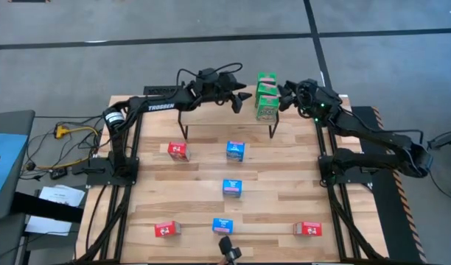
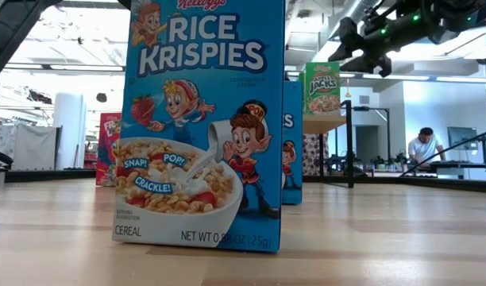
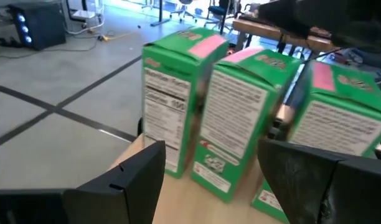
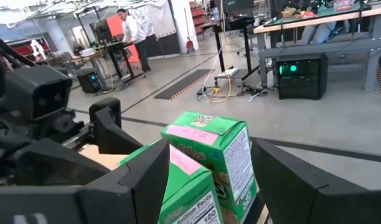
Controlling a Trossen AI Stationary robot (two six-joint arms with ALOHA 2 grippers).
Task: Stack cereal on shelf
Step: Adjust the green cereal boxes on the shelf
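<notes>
While three green cereal boxes point(image 1: 266, 96) already stand in a row on the shelf point(image 1: 211, 110) at the upper middle of the high view, six boxes wait on the table point(image 1: 284, 191), so I judge the job about a third done. On the slats I count three red boxes: one at centre left point(image 1: 178, 151), one at lower left point(image 1: 166, 229) and one at lower right point(image 1: 307, 229). Three blue Rice Krispies boxes stand down the middle: the upper one point(image 1: 236, 151), the middle one point(image 1: 232, 188) and the lowest point(image 1: 223, 225), which fills the low view close to the lens.

My left claw point(image 1: 242, 96) hovers over the shelf just left of the green row, fingers spread wide and holding nothing; its wrist view looks straight at the green boxes between the open fingers. My right claw point(image 1: 283, 96) sits just right of the same row, also spread and empty, with the nearest green box between its fingers but not pinched, as far as I can tell.

Left to do, I reckon: fetch the red and blue boxes and set them on the shelf beside or atop the green ones, where bare wood shows to the left.
</notes>
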